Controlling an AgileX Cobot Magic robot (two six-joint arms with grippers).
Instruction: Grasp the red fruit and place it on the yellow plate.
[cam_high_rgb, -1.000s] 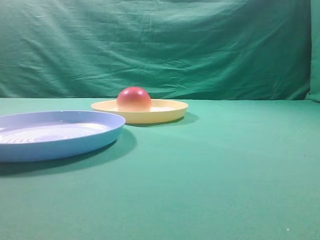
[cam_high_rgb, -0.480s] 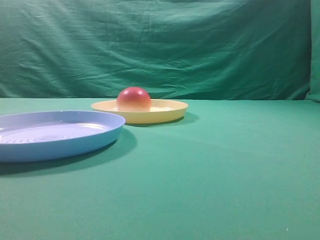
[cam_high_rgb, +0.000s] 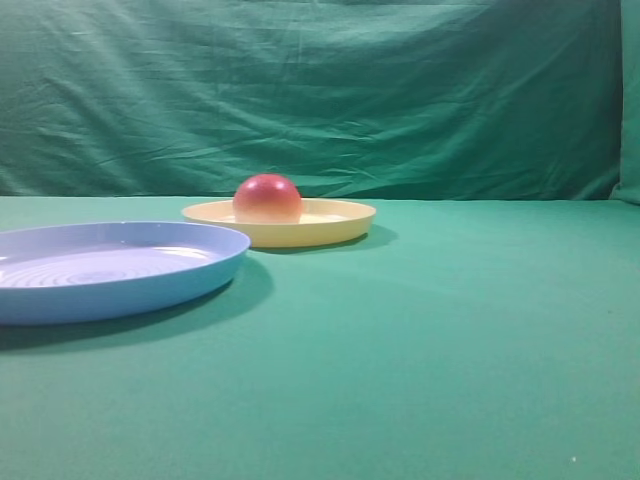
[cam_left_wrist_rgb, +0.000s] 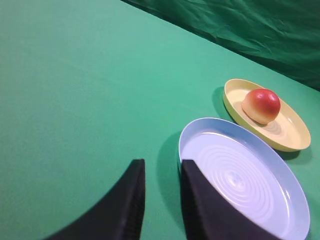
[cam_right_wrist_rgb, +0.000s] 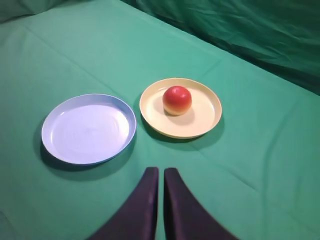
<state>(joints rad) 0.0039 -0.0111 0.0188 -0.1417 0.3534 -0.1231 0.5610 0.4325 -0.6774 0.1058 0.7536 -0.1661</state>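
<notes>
Task looked done: the red fruit (cam_right_wrist_rgb: 177, 100) sat flat-side down inside the yellow plate (cam_right_wrist_rgb: 206, 120), left of centre, nothing gripped, right gripper (cam_right_wrist_rgb: 160, 180) jaws clenched empty, left gripper (cam_left_wrist_rgb: 162, 175) jaws slightly parted, both well back over the bench (cam_high_rgb: 450, 330).

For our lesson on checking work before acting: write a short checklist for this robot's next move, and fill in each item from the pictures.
1. Red fruit on the yellow plate: ok.
2. Fruit sitting steady, dome up: ok.
3. Blue plate holds nothing: ok.
4. Right gripper shut, holding nothing, back from the plates: ok.
5. Left gripper holding nothing: ok; a narrow gap shows between its fingers.
6. Left gripper clear of the blue plate's rim: ok, they overlap only in the left wrist view.
</notes>
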